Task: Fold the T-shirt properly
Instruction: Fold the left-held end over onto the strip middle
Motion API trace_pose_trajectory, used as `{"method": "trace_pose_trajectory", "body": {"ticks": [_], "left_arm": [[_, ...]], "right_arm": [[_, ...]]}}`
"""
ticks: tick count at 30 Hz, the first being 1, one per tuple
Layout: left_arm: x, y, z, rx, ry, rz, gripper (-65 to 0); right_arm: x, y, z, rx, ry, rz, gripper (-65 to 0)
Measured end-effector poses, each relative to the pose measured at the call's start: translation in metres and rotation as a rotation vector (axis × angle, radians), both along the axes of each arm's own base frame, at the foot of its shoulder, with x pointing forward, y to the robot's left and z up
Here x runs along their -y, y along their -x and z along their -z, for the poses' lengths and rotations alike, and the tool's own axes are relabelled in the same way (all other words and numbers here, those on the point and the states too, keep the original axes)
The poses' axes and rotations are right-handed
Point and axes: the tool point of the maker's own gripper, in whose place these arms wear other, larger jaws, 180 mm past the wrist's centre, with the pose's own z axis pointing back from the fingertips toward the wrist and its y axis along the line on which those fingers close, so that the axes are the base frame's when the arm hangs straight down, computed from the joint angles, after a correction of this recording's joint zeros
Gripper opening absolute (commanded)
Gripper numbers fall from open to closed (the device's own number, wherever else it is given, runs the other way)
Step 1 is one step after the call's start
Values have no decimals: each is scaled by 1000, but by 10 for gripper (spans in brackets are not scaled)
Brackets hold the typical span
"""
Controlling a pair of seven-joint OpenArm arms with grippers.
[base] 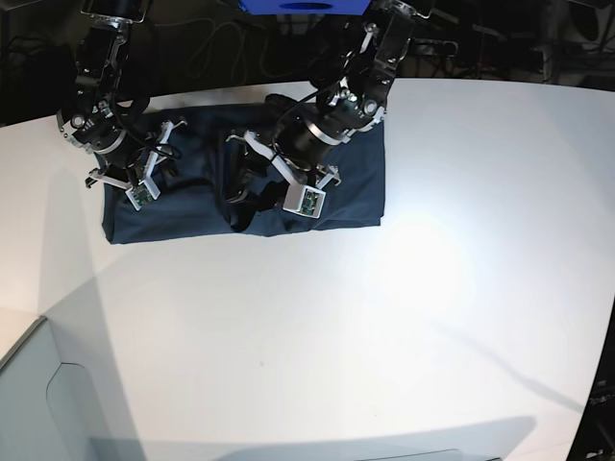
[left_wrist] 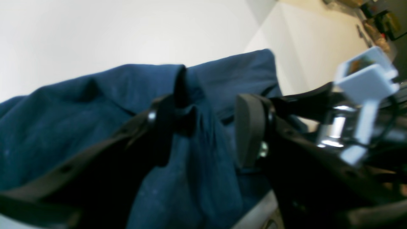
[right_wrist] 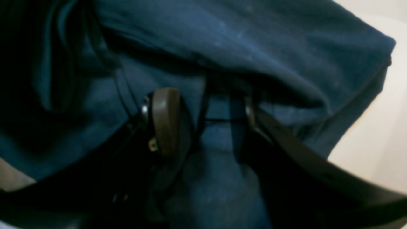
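Observation:
The dark navy T-shirt (base: 356, 182) lies as a wide rectangle at the back left of the white table (base: 384, 336). My left gripper (base: 242, 197) is over the shirt's middle. In the left wrist view the left gripper (left_wrist: 206, 127) has its jaws partly closed, with a raised ridge of the T-shirt (left_wrist: 63, 121) bunched between them. My right gripper (base: 104, 178) is at the shirt's left edge. In the right wrist view the right gripper (right_wrist: 203, 124) has a fold of the T-shirt (right_wrist: 254, 38) between its open pads, and cloth drapes over the fingertips. The neck label is hidden.
Bare white table surrounds the shirt to the front and right. The table's front-left edge (base: 29, 336) cuts the corner. Cables and dark equipment (base: 221, 38) stand behind the table, with a blue object (base: 303, 5) at the top.

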Motion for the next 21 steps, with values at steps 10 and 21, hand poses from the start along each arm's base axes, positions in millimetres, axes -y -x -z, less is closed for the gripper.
{"method": "trace_pose_trajectory", "body": {"ticks": [10,21], "left_arm": [[-53,4,20,-30,-87,-80,-341],[-137,1,12,-32,-104,-303,-341]], "right_arm": [[1,-10,-21,62,27,-7,-403],[29,-16,-60,177,82,73,-158]]}}
